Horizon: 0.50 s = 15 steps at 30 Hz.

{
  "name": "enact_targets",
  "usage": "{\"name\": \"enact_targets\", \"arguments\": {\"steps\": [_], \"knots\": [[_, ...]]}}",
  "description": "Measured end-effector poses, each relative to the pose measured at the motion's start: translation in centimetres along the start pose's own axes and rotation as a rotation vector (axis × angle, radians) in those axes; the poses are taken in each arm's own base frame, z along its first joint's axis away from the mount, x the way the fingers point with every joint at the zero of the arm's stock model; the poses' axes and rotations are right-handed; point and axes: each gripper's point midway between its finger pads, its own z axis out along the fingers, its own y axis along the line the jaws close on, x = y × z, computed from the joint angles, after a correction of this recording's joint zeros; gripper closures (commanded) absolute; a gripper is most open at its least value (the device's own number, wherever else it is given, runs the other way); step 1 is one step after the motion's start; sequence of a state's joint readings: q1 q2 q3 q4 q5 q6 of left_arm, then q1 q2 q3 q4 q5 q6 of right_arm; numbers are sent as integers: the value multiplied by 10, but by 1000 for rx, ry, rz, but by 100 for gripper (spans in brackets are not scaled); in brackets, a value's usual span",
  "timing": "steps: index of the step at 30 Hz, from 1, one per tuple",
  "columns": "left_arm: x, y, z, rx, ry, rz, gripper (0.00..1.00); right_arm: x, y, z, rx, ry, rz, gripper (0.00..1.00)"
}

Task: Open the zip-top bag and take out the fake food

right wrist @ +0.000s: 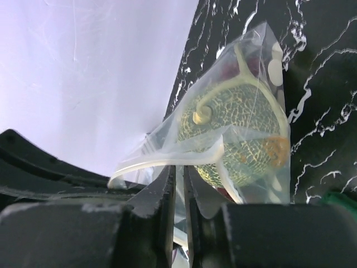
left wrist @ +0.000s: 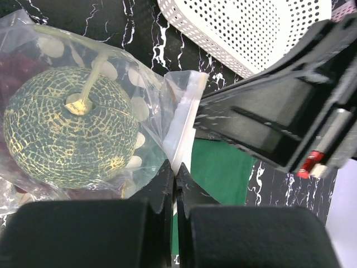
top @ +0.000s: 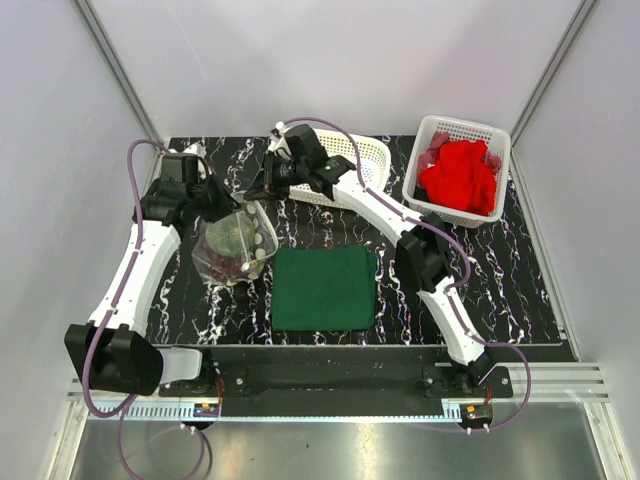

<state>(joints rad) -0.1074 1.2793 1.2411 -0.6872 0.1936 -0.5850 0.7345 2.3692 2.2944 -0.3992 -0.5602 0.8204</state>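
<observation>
View from top: zip-top bag (top: 232,250) was just left of green cloth (top: 323,288) on bench (top: 530,300). Left gripper (top: 236,213) and right gripper (top: 258,188) met at its far edge, tips hard to make out.
Left wrist view: left gripper (left wrist: 174,180) was pinched tight on the bag's white edge strip. Fake food (left wrist: 70,134) sat inside, berries blurred.
Right wrist view: right gripper (right wrist: 179,177) was clamped on film near the mouth. The bag's lower edge was hidden behind it.
</observation>
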Motion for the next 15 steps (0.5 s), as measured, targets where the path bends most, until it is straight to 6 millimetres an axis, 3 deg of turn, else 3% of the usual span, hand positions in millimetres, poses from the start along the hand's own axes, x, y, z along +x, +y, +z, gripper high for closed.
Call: {"name": "enact_targets", "arguments": {"steps": [5, 11, 15], "knots": [[-1, -2, 0, 5, 0, 9, 100, 18, -14, 11, 45, 30, 35, 85], [-4, -2, 3, 4, 2, 12, 100, 54, -66, 17, 174, 95, 28, 79], [-2, -3, 8, 6, 19, 10, 100, 60, -73, 14, 188, 128, -70, 77]]}}
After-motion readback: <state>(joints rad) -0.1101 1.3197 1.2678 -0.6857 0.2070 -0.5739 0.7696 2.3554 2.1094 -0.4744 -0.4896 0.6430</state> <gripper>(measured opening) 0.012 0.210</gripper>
